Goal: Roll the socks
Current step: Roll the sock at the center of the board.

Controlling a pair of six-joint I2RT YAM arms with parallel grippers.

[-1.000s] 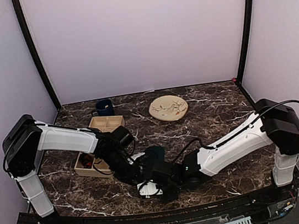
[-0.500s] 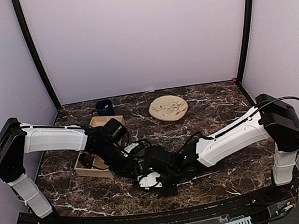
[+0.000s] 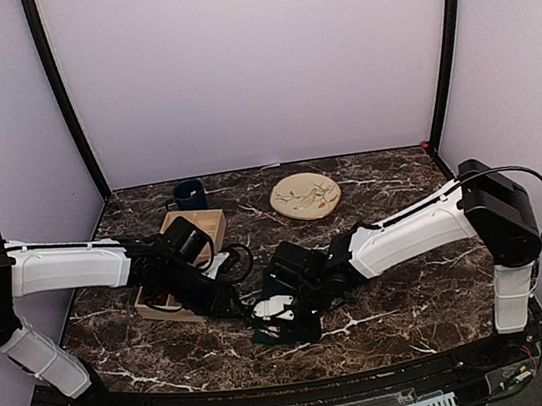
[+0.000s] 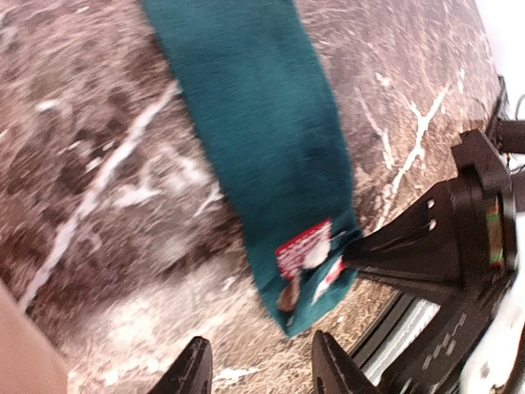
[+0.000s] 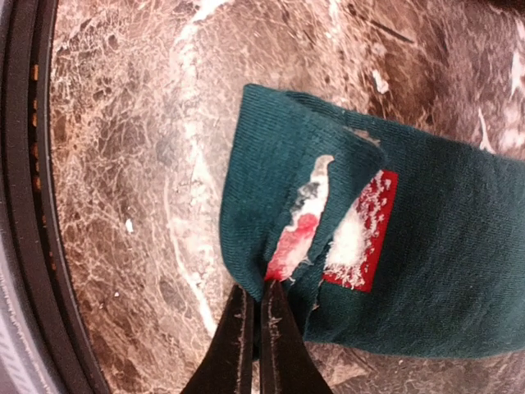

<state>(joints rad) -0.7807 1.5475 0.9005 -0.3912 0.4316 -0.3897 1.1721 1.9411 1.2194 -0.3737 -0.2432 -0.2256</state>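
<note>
R gripper (image 5: 253,289) has just clamped shut on the end of the teal sock (image 5: 435,246), which lies flat on the marble table (image 5: 123,164) near the front edge. Your L gripper (image 4: 258,365) just let go & backed off, empty w/ jaws apart. The roll looks like R's to start.

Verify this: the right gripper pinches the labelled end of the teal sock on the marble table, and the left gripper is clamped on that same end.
One part is wrong. The left gripper is open, not clamped: the left wrist view shows its jaws apart, gripping nothing, near the teal sock. The right gripper does pinch the labelled end, on the marble table.
</note>
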